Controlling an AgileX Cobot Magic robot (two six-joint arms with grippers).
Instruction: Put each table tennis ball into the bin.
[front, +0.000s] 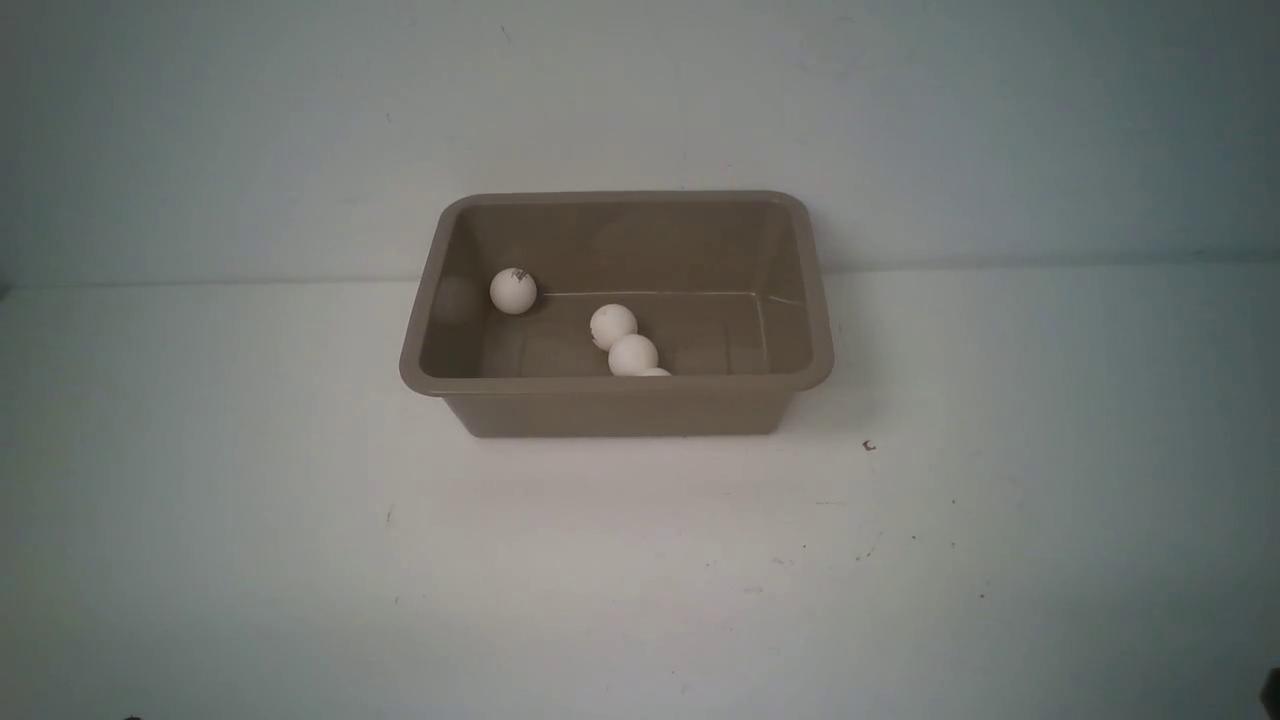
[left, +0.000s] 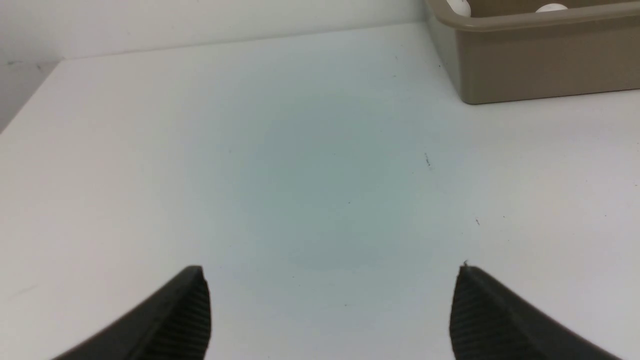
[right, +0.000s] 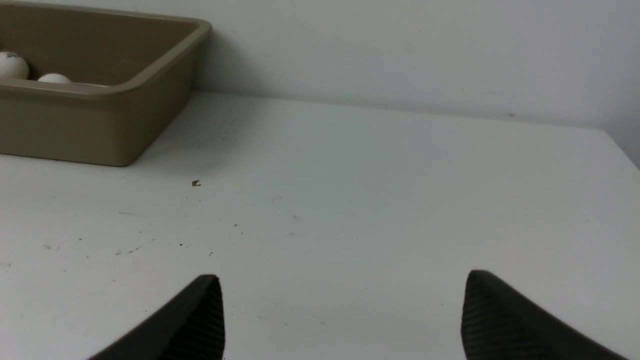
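Front view: the bin (front: 615, 405) sits on the white worktop (front: 640, 580), up against the far edge where the worktop meets the wall, roughly midway between the left and right edges. It stands upright with its long side facing the robot. Inside it, one ball with a dark mark (front: 513, 291) lies near the bin's far left corner, apart from the others. Two more balls form a touching pair near the middle of the floor: the farther ball (front: 613, 326) and the nearer ball (front: 633, 354). A sliver of a fourth ball (front: 655, 372) shows just above the near rim, touching the nearer ball; most of it is hidden by the bin's near wall. No ball lies on the worktop outside the bin in any view. A small dark speck (front: 868, 446) lies on the worktop just right of the bin's near right corner. Only the tips of both grippers show in this view, at the bottom left and bottom right.

Left wrist view: left gripper (left: 332, 280) is released, its two black ribbed fingers (left: 190, 310) spread wide, with only bare worktop between them. It is well apart from the bin, whose corner shows beyond it with two balls peeking over the rim.

Right wrist view: right gripper (right: 342, 287) is likewise released, fingers (right: 200, 315) wide apart and grasping nothing, over bare worktop well away from the bin.
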